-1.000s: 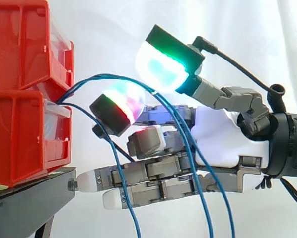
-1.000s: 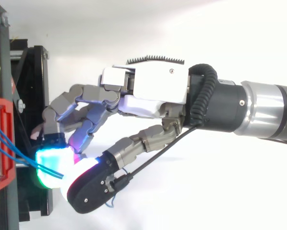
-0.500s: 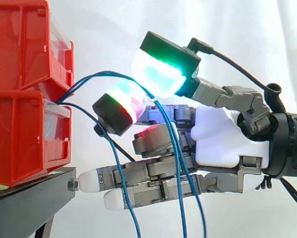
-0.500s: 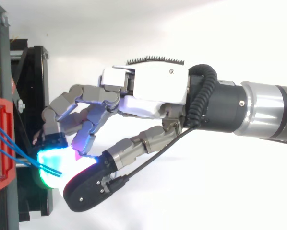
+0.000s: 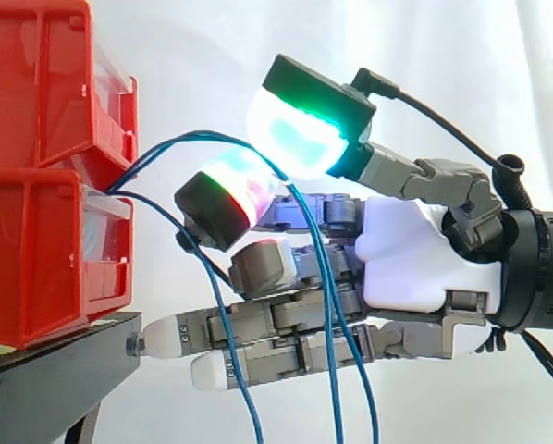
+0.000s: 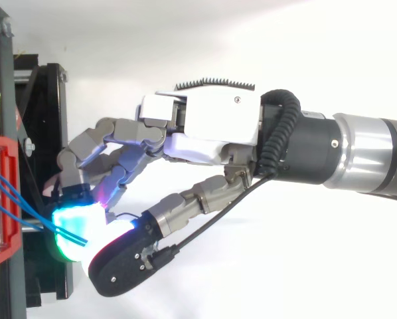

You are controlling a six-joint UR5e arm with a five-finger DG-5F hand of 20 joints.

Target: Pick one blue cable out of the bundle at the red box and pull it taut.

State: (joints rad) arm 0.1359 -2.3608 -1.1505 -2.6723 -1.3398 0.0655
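Red bins (image 5: 45,185) stacked at far left, set on a black stand (image 5: 55,361). Bundle of blue cables (image 5: 133,169) leaves the gap between the bins and fans out to the right. Further right of the bins, hand (image 5: 415,268): two glowing pads (image 5: 295,139) closed together, pinching two blue cables (image 5: 198,141) near the top of their arc. Slack past the pinch, hanging down across the straight lower fingers (image 5: 258,324). White curtain (image 5: 443,55) behind.

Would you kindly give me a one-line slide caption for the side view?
Hand pinches blue cables between glowing fingers beside the red bins; the cables hang slack below.
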